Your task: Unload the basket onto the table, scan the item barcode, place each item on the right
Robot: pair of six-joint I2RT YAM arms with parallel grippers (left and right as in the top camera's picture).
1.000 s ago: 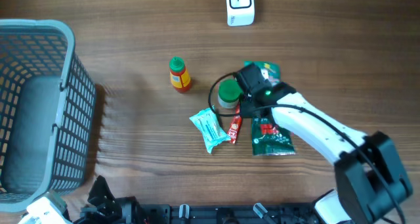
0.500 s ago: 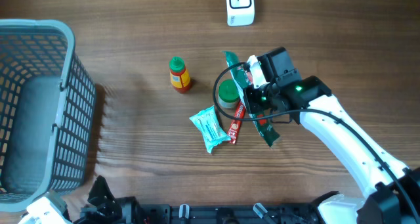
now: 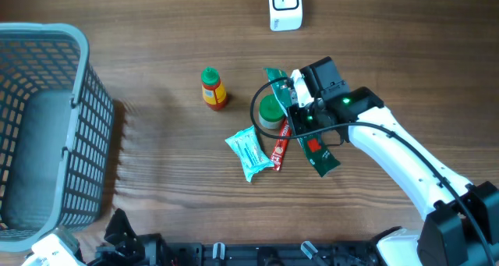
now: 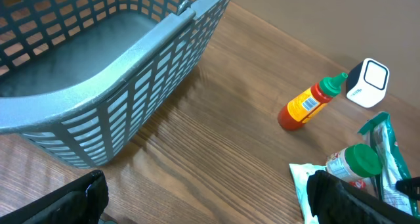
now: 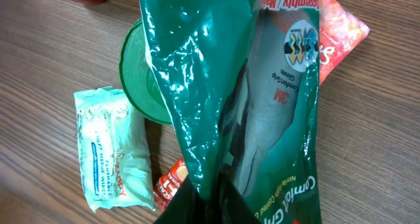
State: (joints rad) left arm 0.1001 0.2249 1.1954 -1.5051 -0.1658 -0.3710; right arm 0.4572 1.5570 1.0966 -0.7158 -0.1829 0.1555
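Note:
The item is a green glove packet [image 3: 323, 158] [image 5: 262, 86], hanging on edge above the pile of goods. My right gripper [image 3: 301, 115] [image 5: 216, 191] is shut on its lower edge, the dark fingers pinching the film. The white barcode scanner [image 3: 285, 7] stands at the far edge of the table, well beyond the packet. No barcode on the packet faces either camera. My left gripper [image 4: 210, 201] is open wide near the front left, high over bare wood, with nothing between its fingers.
A grey-blue mesh basket [image 3: 82, 40] [image 4: 164, 33] fills the left side. Under and beside the packet lie a green-lidded jar [image 3: 270, 110], a pale wipes pack [image 3: 249, 153], a red sachet [image 3: 281, 147] and a small sauce bottle [image 3: 212, 89].
The green packet has come up off the table, from lying flat to hanging on edge in my right gripper, which rose and moved back. The left arm has not moved.

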